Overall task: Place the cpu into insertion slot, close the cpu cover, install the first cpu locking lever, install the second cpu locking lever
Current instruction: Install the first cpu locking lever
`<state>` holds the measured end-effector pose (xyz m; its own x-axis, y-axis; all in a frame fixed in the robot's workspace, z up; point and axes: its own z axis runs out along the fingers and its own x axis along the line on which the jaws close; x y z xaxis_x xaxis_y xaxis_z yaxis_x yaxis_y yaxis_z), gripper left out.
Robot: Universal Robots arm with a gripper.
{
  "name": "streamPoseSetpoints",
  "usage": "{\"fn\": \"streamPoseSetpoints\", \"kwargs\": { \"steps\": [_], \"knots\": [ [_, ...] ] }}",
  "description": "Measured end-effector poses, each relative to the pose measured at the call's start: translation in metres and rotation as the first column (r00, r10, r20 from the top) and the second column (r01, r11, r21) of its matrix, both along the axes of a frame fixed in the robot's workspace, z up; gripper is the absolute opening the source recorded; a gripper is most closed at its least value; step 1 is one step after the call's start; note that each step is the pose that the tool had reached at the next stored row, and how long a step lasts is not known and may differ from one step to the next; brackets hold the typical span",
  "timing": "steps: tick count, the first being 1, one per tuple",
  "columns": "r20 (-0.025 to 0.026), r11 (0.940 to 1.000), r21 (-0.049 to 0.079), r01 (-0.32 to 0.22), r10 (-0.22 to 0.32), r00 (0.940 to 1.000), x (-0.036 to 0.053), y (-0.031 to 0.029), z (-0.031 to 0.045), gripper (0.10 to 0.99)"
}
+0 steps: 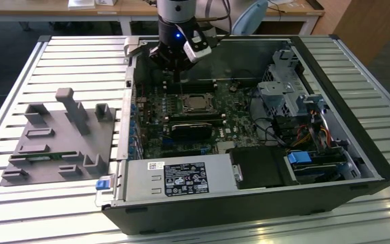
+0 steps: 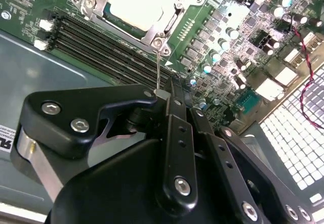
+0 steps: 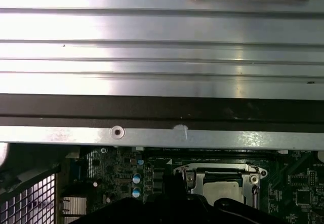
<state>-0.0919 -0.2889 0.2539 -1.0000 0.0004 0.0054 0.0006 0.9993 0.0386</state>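
Matte black gripper (image 2: 163, 96) fingers are pinched shut on the thin, straight wire locking lever (image 2: 158, 67), just off one corner of the cpu cover (image 2: 152, 34). The cover is a flat silvery stamped frame lying down over the pale, smooth square cpu (image 2: 136, 1), which is seated on the green circuit board (image 2: 223, 11). Farther off, long black ridged slots (image 2: 101, 47) run beside a grey sheet-metal wall (image 2: 40, 77).
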Motion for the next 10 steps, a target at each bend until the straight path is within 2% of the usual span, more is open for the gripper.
{"fn": "streamPoseSetpoints", "kwargs": {
  "steps": [10],
  "knots": [
    [0.0001, 1.0000, 0.000, 0.000, 0.000, 1.0000, 0.0024, 0.0000, -0.0004, 0.106]
  ]
}}
